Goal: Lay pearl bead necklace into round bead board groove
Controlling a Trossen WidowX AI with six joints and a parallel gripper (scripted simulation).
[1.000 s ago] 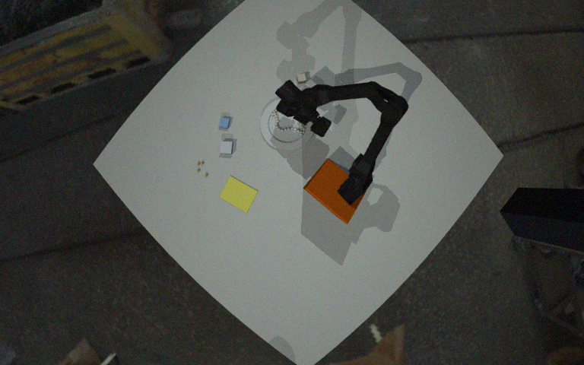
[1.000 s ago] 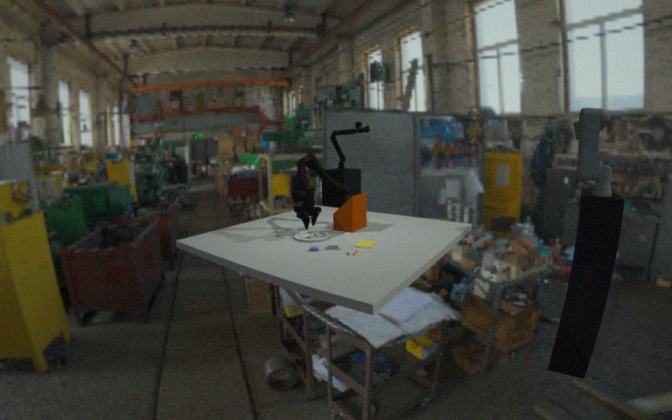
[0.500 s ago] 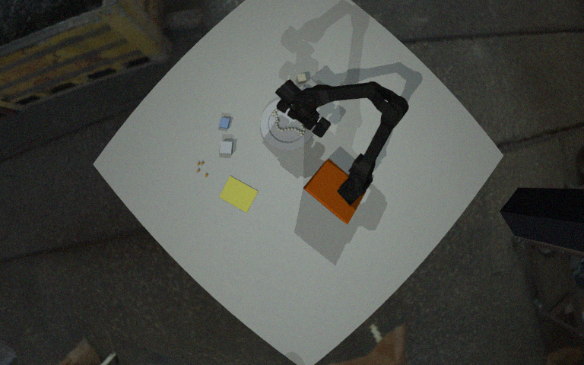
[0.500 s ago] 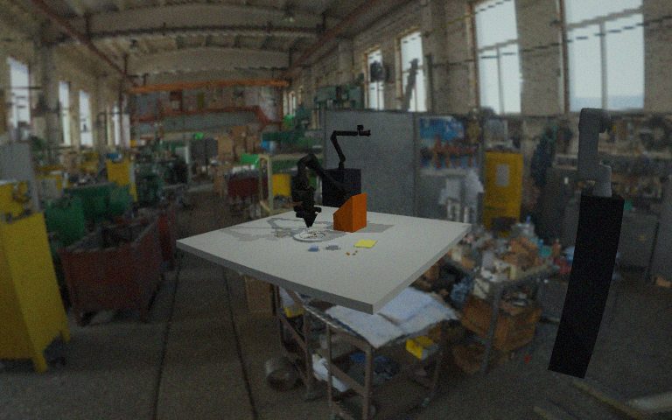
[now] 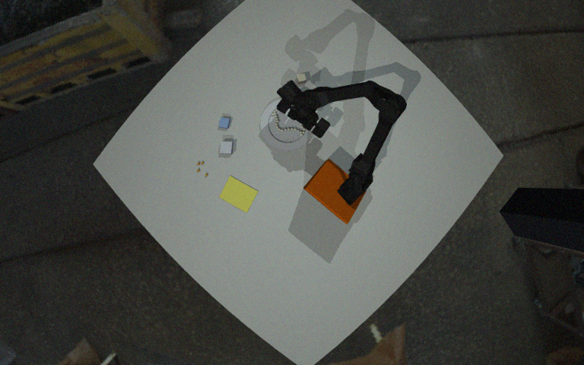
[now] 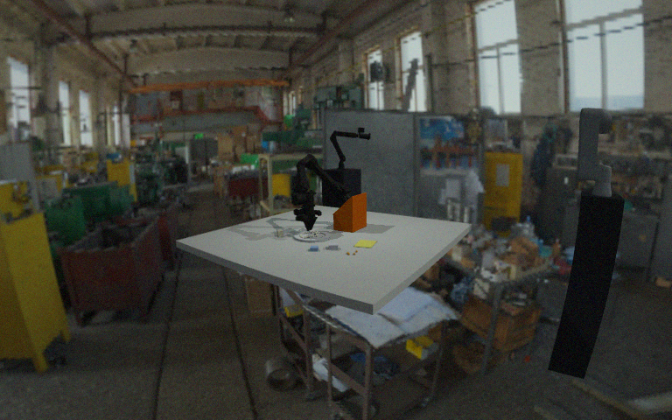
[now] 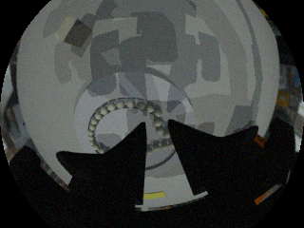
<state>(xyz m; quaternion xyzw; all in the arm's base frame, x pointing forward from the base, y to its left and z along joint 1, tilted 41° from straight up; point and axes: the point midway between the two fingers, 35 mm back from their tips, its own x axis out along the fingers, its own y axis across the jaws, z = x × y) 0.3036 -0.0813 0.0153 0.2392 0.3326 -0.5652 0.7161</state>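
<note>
Pearl bead necklace (image 5: 284, 128) (image 7: 129, 104) | on round bead board (image 5: 265, 131) (image 7: 82, 110) | part along groove

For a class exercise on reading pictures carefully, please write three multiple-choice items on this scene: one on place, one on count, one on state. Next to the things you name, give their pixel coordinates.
1. Where is the pearl bead necklace (image 5: 289, 128) (image 7: 130, 104)?
A) On the yellow flat square
B) On the round pale bead board (image 5: 265, 128) (image 6: 297, 238) (image 7: 83, 111)
C) On the orange block

2. How many tiny orange pieces (image 5: 198, 163) (image 6: 347, 253) lie on the pale table (image 5: 172, 128) (image 6: 277, 262)?
A) Two
B) Four
C) Seven

3. How do the fingertips of the black gripper (image 5: 293, 120) (image 6: 309, 229) (image 7: 157, 122) stand?
A) Apart
B) Touching
C) Crossed

1 B: top and wrist views show its beads within the board's outline.
2 B: the top view shows four separate spots.
3 A: the wrist view shows a gap between the tips.
</note>
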